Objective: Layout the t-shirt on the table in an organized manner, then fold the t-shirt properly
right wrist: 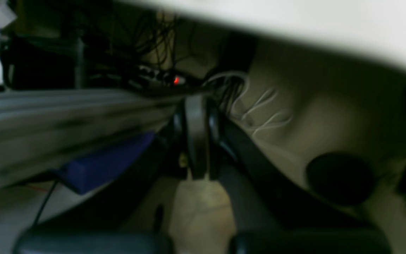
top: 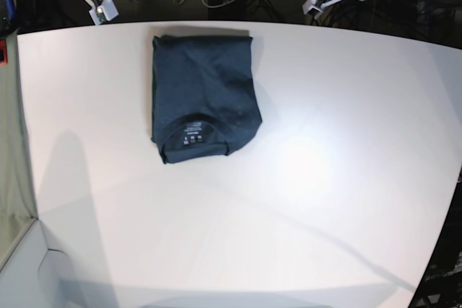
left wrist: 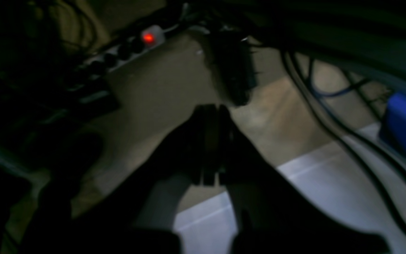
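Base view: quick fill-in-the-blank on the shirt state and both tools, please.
1. The t-shirt lies ____ into a compact rectangle on the table.
2. Its collar label faces the ____ edge of the base view.
3. In its wrist view, the left tool has its fingers ____.
4. The right tool holds ____.

Missing words: folded; bottom; shut; nothing

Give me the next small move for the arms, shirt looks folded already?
Probably none beyond drawing both arms back to their rest pose. The t-shirt lies as a compact rectangle on the table, collar label up, edges fairly square. Both arms are still moving off the far edge; the left gripper and right gripper have jaws shut on nothing. At most, square the slightly skewed lower edge.
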